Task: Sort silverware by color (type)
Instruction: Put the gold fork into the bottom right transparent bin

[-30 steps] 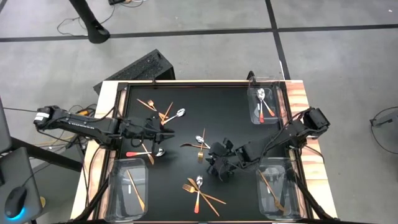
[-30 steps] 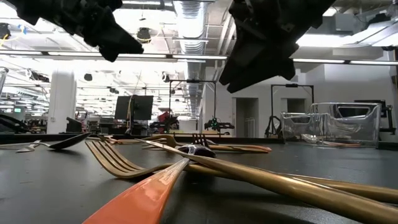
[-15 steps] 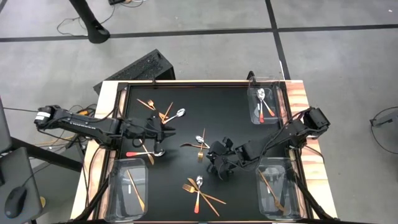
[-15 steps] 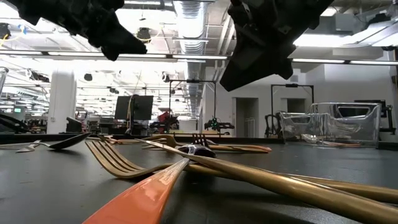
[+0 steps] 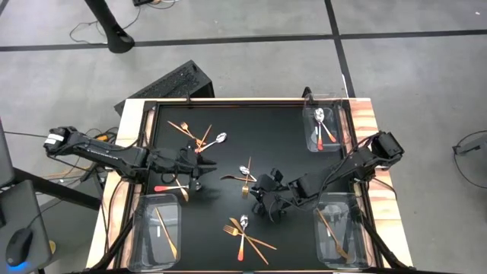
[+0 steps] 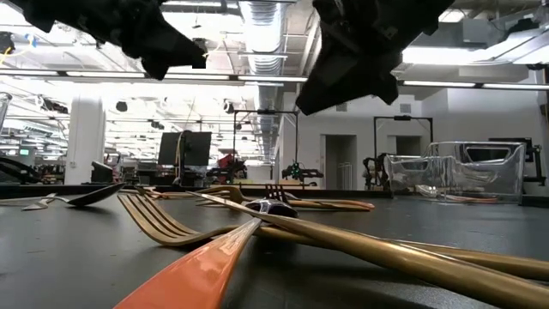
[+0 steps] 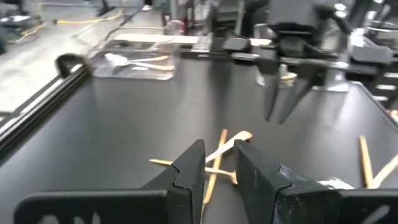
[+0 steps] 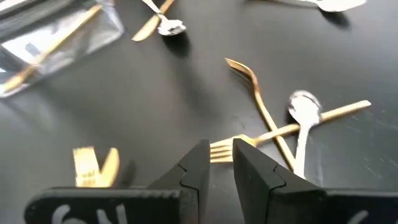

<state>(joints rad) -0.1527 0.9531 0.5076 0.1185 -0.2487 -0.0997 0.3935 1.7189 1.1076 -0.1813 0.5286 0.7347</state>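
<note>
Silverware lies in loose groups on the black table: copper pieces and a silver spoon far left [image 5: 196,135], a crossed fork and spoon at the centre [image 5: 245,176], a near pile [image 5: 243,232], and two pieces at the left [image 5: 171,186]. My left gripper [image 5: 199,166] hangs above the table left of centre, its fingers [image 7: 219,168] a narrow gap apart with nothing between them. My right gripper [image 5: 266,202] hangs over the centre group, its fingers [image 8: 221,158] likewise a narrow gap apart and empty, above gold fork tines [image 8: 227,149].
Three clear bins stand at the table's corners: far right [image 5: 323,129] with red-handled pieces, near left [image 5: 157,228] and near right [image 5: 338,232] with copper pieces. Free black tabletop lies between the groups. A black box sits beyond the far edge.
</note>
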